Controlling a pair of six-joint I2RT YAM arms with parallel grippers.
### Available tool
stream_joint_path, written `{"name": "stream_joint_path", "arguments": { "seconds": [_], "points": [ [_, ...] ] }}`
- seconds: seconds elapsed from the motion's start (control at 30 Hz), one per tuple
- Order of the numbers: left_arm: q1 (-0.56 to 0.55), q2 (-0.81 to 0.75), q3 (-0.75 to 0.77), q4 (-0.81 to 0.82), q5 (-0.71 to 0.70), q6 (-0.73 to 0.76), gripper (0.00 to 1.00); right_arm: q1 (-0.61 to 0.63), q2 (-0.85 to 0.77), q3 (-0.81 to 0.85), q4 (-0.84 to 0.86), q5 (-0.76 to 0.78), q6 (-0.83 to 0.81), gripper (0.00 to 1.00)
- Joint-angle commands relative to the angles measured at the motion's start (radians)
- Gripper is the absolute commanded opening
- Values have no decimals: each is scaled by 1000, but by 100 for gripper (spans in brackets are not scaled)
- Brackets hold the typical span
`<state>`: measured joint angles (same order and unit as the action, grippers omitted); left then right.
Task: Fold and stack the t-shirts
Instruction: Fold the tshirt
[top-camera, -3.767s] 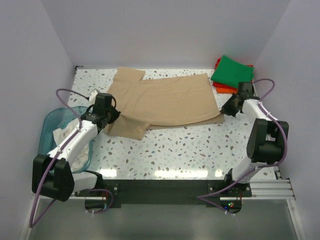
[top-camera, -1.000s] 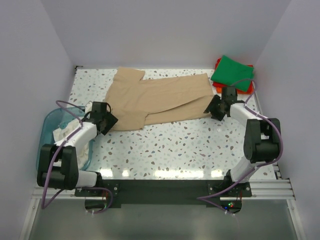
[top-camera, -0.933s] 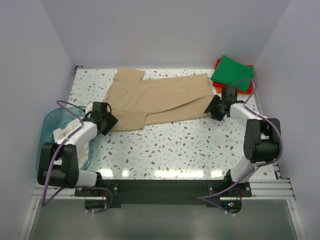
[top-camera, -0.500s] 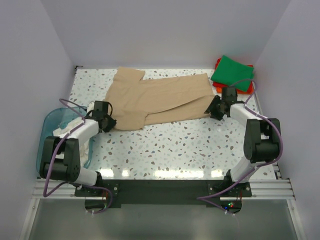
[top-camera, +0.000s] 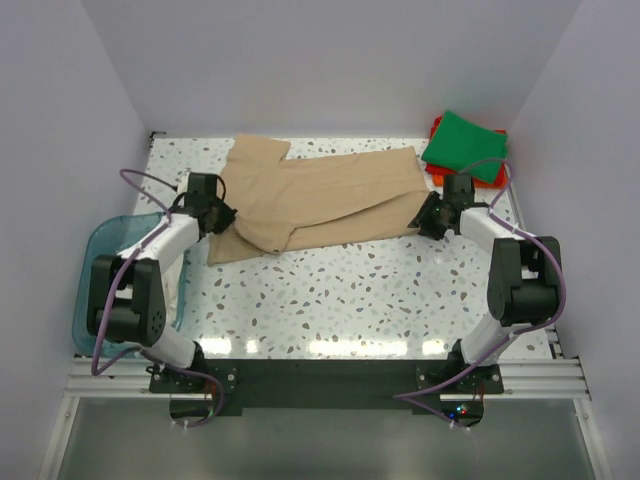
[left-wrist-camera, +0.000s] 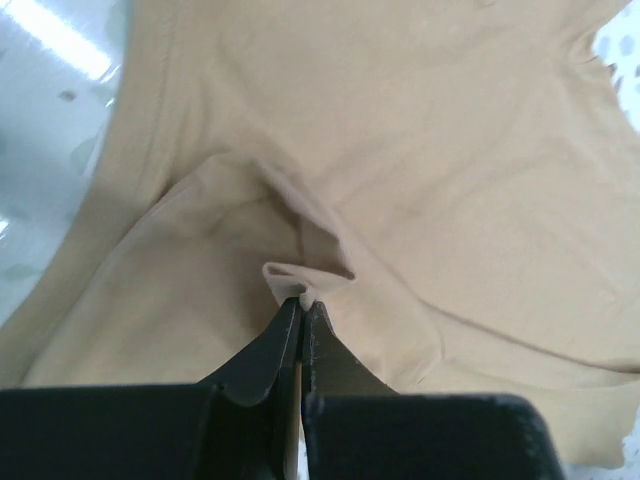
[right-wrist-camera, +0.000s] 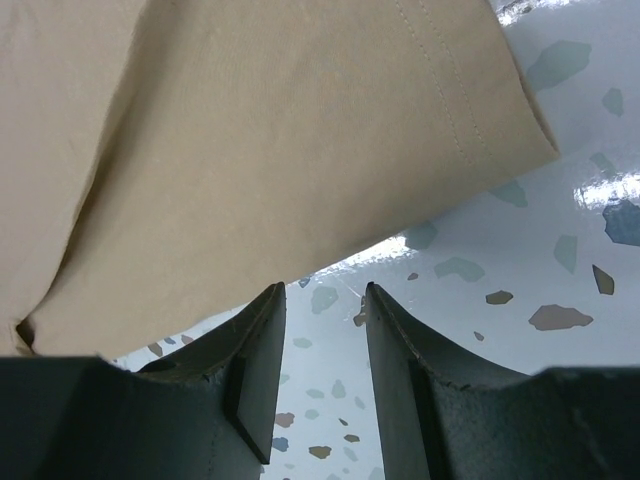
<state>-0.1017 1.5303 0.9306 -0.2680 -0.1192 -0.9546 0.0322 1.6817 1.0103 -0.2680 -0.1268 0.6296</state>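
Observation:
The tan t-shirt (top-camera: 330, 190) lies spread across the back of the table, partly folded lengthwise. My left gripper (top-camera: 218, 214) is at the shirt's left end. In the left wrist view the gripper (left-wrist-camera: 303, 298) is shut on a small pinched fold of the tan t-shirt (left-wrist-camera: 430, 170). My right gripper (top-camera: 430, 216) sits at the shirt's right hem. In the right wrist view it (right-wrist-camera: 321, 288) stands open over bare table, just short of the tan t-shirt's edge (right-wrist-camera: 250, 150), with nothing between its fingers. A folded green t-shirt (top-camera: 464, 146) lies on an orange-red one (top-camera: 447, 177) at the back right.
A translucent teal basket (top-camera: 100, 250) stands at the left edge under my left arm. White walls close in the speckled table (top-camera: 350, 290) on three sides. The green and orange-red stack is close behind my right gripper.
My left gripper has shut on the tan shirt's left part and moved away from me, dragging that cloth with it. The right jaws have narrowed a little; that arm stayed put.

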Motion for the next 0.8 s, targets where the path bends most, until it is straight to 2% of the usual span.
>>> {"name": "stream_joint_path", "arguments": {
  "seconds": [0.0, 0.47, 0.77],
  "points": [
    [-3, 71, 120, 42, 26, 24, 0, 1, -40, -2, 35, -20, 7, 41],
    [8, 387, 467, 79, 102, 4, 0, 0, -24, 13, 36, -17, -2, 41],
    [43, 491, 537, 127, 168, -35, 0, 1, -8, 39, 38, -19, -21, 41]
  ]
}}
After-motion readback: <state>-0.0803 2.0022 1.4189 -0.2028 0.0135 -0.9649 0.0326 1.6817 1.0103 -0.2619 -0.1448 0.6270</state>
